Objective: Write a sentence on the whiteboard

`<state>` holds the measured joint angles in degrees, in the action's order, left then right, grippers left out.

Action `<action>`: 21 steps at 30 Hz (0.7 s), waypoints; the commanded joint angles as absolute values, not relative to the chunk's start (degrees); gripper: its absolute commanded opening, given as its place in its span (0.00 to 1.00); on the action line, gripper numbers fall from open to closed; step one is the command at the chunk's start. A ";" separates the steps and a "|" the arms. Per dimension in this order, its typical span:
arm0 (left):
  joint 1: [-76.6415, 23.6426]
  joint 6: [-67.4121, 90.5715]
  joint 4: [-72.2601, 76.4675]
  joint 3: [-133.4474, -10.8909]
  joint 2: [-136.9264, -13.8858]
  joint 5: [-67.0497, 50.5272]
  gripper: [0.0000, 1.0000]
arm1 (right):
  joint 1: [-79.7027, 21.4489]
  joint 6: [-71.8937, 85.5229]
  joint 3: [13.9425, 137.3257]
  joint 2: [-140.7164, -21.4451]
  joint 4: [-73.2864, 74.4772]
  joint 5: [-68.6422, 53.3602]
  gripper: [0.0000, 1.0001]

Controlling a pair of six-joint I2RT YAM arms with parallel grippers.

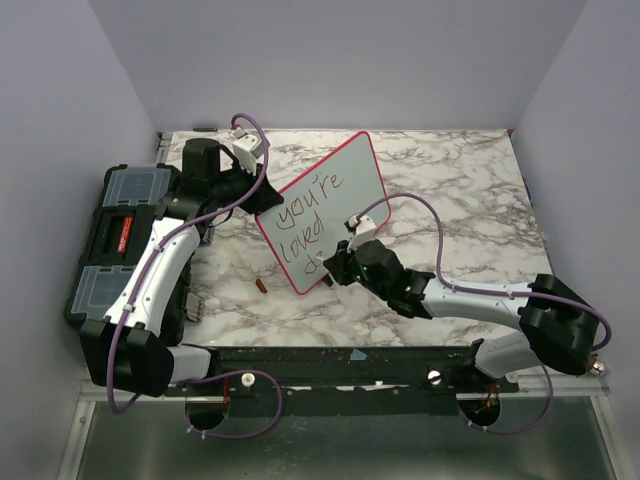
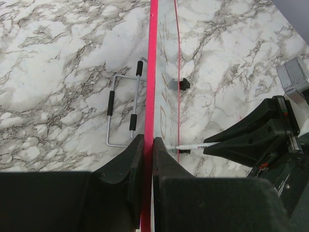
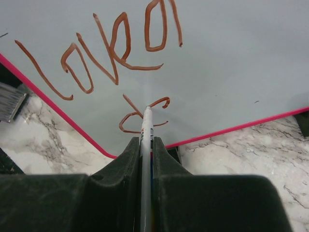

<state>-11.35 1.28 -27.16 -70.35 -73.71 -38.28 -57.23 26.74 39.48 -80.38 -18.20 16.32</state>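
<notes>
The whiteboard [image 1: 325,207], pink-framed, stands tilted on its lower edge on the marble table, with "you're loved" and a small scribble written on it in brown. My left gripper [image 1: 262,190] is shut on the board's upper left edge; the left wrist view shows the pink frame [image 2: 150,87] pinched between the jaws [image 2: 148,145]. My right gripper [image 1: 335,262] is shut on a white marker [image 3: 146,128]. The marker's tip touches the board [image 3: 217,63] at the scribble near the lower corner. The marker also shows in the left wrist view [image 2: 198,144].
A black toolbox [image 1: 125,235] with clear lid compartments sits at the table's left edge under my left arm. A small brown marker cap [image 1: 261,286] lies on the table near the board's lower corner. A wire stand [image 2: 123,113] with black sleeves lies behind the board.
</notes>
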 commanded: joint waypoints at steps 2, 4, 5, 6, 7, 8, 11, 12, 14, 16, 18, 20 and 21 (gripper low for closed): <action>-11.78 -1.35 -27.07 -70.58 -73.56 -36.59 0.00 | -56.89 26.69 40.75 -82.86 -18.93 14.33 0.01; -11.78 -1.42 -27.04 -70.57 -73.56 -36.57 0.00 | -57.02 27.22 40.44 -83.18 -18.54 15.35 0.01; -11.78 -1.35 -27.07 -70.49 -73.56 -36.53 0.00 | -56.90 27.66 40.38 -83.36 -18.21 16.10 0.01; -11.78 -1.45 -27.06 -70.44 -73.57 -36.61 0.00 | -56.96 27.93 40.26 -83.47 -17.80 16.85 0.01; -11.80 -1.36 -27.07 -70.49 -73.56 -36.62 0.00 | -56.93 28.11 40.22 -83.53 -17.40 17.72 0.01; -11.78 -1.40 -27.07 -70.49 -73.56 -36.61 0.00 | -56.96 28.28 40.09 -83.58 -16.85 18.49 0.01; -11.78 -1.35 -27.06 -70.53 -73.63 -36.58 0.00 | -56.92 28.60 39.86 -83.26 -15.23 21.37 0.01; -11.79 -1.33 -27.03 -70.54 -73.65 -36.60 0.00 | -56.89 28.63 39.76 -83.06 -14.90 22.09 0.01; -11.79 -1.39 -27.05 -70.52 -73.65 -36.57 0.00 | -56.92 28.69 39.67 -82.67 -14.04 23.63 0.01; -11.84 -1.33 -27.07 -70.49 -73.60 -36.61 0.00 | -56.95 28.74 39.55 -82.40 -13.40 24.54 0.01; -11.84 -1.36 -27.05 -70.49 -73.56 -36.59 0.00 | -56.87 28.68 39.55 -82.22 -12.94 25.27 0.01; -11.87 -1.34 -27.03 -70.49 -73.62 -36.65 0.00 | -56.88 28.73 39.55 -81.87 -12.51 26.27 0.01; -11.87 -1.34 -27.06 -70.49 -73.64 -36.66 0.00 | -56.92 28.66 39.63 -81.70 -12.32 26.76 0.01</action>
